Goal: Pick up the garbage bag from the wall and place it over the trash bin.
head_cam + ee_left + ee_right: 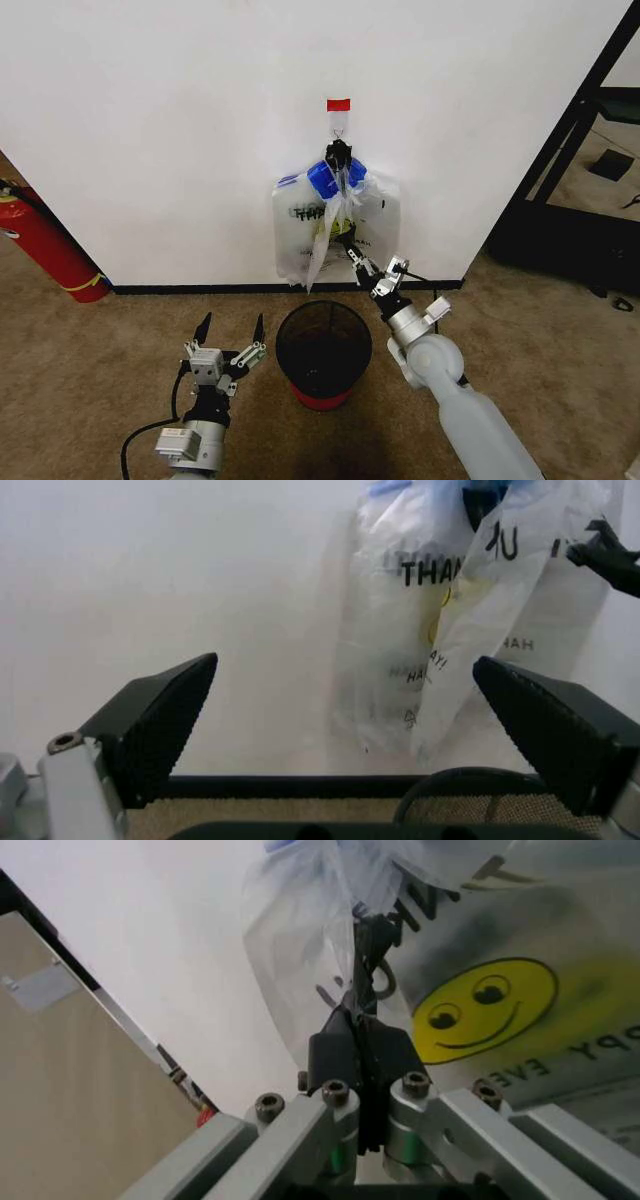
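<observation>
The garbage bag (322, 240), see-through with a yellow smiley (485, 1009), hangs from a metal hook (338, 125) under a red tape patch (338, 104) on the white wall (180, 130). My right gripper (349, 240) reaches up into the hanging plastic. In the right wrist view its gripper (366, 937) is shut on a thin piece of crumpled black plastic. The black wire-mesh trash bin (323, 345) with a red base stands on the carpet right below. My left gripper (232, 322) is open to the left of the bin, pointing at the wall, nothing between its fingers (160, 712).
More "THANK YOU" bags (295, 225) hang on the same hook, gathered by a black tie (338, 155). A red fire extinguisher (45, 245) leans at the far left. A black frame (560, 160) stands past the wall's right corner. A black skirting strip (200, 289) lines the wall's foot.
</observation>
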Available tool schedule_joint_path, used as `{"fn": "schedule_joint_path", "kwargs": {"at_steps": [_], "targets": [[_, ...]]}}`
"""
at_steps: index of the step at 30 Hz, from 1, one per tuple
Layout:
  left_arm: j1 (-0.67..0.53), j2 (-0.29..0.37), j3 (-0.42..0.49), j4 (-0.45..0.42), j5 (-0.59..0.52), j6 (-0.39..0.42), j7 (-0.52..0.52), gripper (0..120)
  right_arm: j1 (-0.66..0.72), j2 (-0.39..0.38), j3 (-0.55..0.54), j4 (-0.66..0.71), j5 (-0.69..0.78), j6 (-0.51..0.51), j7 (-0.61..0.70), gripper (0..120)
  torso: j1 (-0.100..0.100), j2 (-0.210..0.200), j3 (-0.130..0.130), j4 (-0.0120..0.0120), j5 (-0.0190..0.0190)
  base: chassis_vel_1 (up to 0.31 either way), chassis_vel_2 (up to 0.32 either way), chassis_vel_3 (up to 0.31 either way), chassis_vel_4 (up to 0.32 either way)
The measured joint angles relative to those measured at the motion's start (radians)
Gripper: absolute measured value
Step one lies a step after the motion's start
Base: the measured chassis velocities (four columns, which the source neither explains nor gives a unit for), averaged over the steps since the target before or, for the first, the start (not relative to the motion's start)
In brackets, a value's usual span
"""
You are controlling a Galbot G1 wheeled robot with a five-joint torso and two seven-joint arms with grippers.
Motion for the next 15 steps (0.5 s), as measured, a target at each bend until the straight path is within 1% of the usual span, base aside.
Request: {"fn": "schedule_joint_path", "kwargs": {"at_steps": [15], "targets": [[-0.002,0.002,0.005,-0.002,0.0,-0.004,0.001,100,-0.085,-0.004,0.009,0.049,-0.05,0.005,-0.021,0,0.0,0.0,0.0,0.0,0.0,0.0,0.0,0.0,0.0]]}}
